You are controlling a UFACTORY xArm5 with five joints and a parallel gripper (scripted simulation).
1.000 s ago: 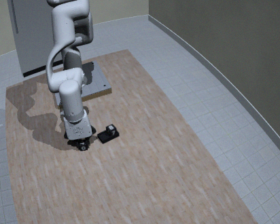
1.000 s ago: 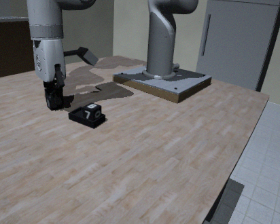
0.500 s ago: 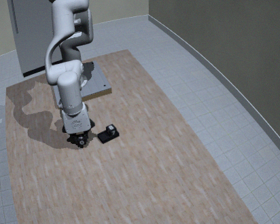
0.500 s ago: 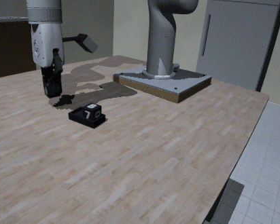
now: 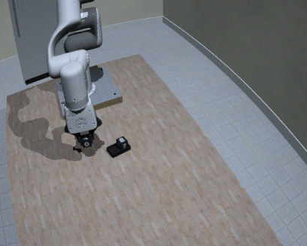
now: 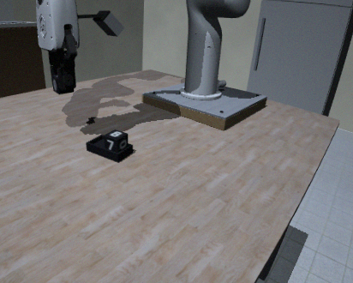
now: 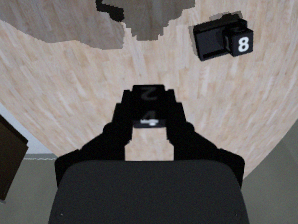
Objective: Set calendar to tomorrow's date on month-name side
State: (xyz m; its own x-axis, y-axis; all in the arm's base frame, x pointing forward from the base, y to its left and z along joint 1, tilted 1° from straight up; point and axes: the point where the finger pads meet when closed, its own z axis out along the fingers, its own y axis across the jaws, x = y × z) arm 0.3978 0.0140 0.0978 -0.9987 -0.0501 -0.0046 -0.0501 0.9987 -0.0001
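Observation:
My gripper [image 5: 86, 140] [image 6: 63, 81] [image 7: 149, 100] is shut on a black cube [image 5: 86, 144] [image 6: 63, 91] [image 7: 148, 95] and holds it above the table, away from the tray. The wrist view shows a dim 2 and a 4 on this cube. The black tray [image 5: 114, 151] [image 6: 100, 153] [image 7: 205, 44] lies flat on the table. The other black cube [image 5: 121, 141] [image 6: 116, 141] [image 7: 243, 44] stands in one end of it; the exterior view shows 8 on top and 7 and 0 on its sides. The tray's other half is empty. The month's name is not readable.
The arm's base plate [image 5: 108, 89] [image 6: 228, 112] stands on the wooden table [image 5: 146, 194] [image 6: 159, 206] behind the tray. The arm's shadows fall on the table near the tray, with a small darker patch beside them.

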